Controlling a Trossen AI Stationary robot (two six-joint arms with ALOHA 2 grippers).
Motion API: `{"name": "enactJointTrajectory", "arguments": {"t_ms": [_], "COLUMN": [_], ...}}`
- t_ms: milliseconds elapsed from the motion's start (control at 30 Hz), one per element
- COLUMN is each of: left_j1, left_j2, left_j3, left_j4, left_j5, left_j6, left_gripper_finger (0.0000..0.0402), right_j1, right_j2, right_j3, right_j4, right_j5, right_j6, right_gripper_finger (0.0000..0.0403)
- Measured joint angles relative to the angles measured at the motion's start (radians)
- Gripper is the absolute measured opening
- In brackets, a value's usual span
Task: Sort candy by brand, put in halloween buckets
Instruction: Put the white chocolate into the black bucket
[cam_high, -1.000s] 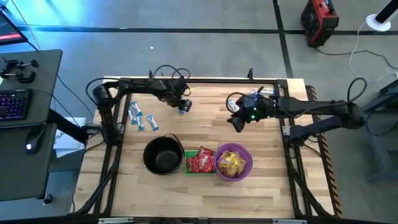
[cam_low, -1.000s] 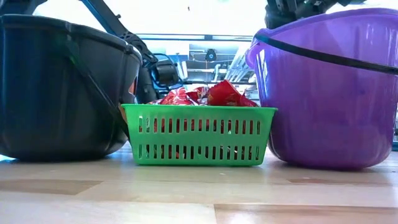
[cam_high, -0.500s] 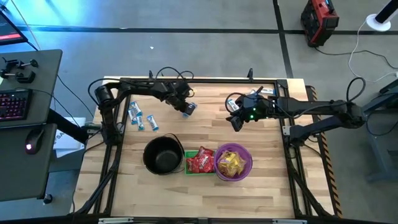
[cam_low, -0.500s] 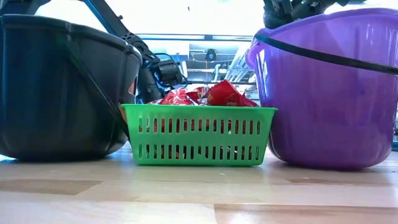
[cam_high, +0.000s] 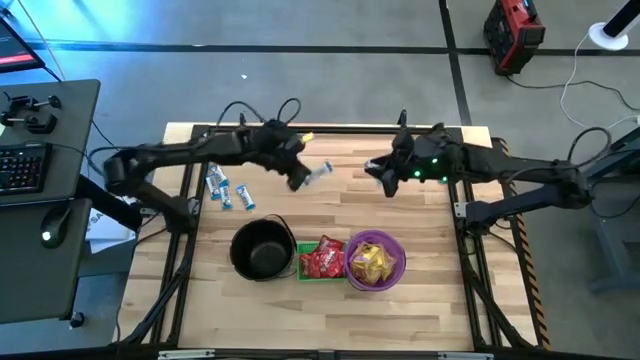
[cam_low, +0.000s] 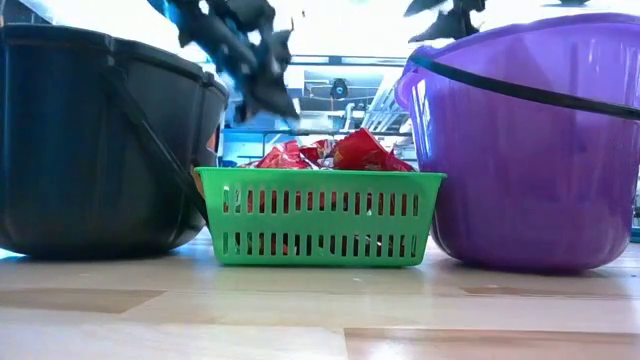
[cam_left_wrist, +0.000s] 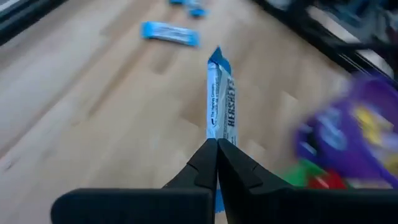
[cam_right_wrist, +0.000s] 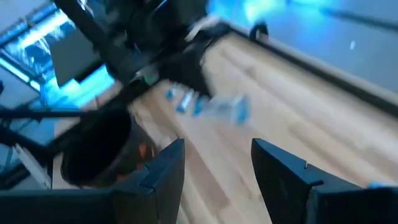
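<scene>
Your left end effector (cam_high: 300, 178), clenched on a blue-and-white wrapped candy bar (cam_high: 318, 173), now hangs over the middle of the light wooden slatted tabletop (cam_high: 430, 300), higher than a second ago, when it sat nearer the boards with its fingers spread; in the left wrist view the dark fingers (cam_left_wrist: 214, 163) meet on the lower end of the bar (cam_left_wrist: 221, 106), which points away from the wrist above the boards. Your right end effector (cam_high: 378, 178), fingers spread and holding nothing, hovers over the far right-centre of the tabletop, shifted slightly toward the back edge since the earlier frame; its two dark fingers (cam_right_wrist: 277, 163) stand apart in the right wrist view. Loose stock: a small cluster of blue-and-white wrapped candies (cam_high: 226, 189) lies on the boards at far left, unchanged. Containers along the near edge, unmoved: round black plastic pail with handle (cam_high: 262, 249); just beside it the square bright green slotted basket (cam_high: 303, 274) holding red-wrapped candies (cam_high: 322, 257); then the round purple plastic bucket (cam_high: 399, 268) holding yellow-wrapped candies (cam_high: 372, 262). In the low view, the left arm now appears higher above the green basket (cam_low: 318, 230).
</scene>
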Motion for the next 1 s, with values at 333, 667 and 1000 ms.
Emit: {"name": "enactJointTrajectory", "arguments": {"t_ms": [333, 667, 1000], "left_j1": [-0.436, -0.734, -0.753], "left_j2": [-0.283, -0.368, -0.284], "left_j3": [0.0, -0.001, -0.055], "left_j4": [-0.261, -0.562, -0.545], "left_j5": [-0.094, -0.283, -0.313], "left_j6": [-0.031, -0.329, -0.412], "left_gripper_finger": [0.0, 0.0, 0.0017], "right_j1": [0.0, 0.0, 0.0], "right_j2": [0.003, 0.062, 0.079], "right_j3": [0.031, 0.021, 0.021], "right_j4": [0.022, 0.058, 0.065], "right_j5": [0.004, 0.003, 0.001], "right_j6": [-0.009, -0.01, -0.014], "right_gripper_finger": [0.0178, 0.0178, 0.0178]}}
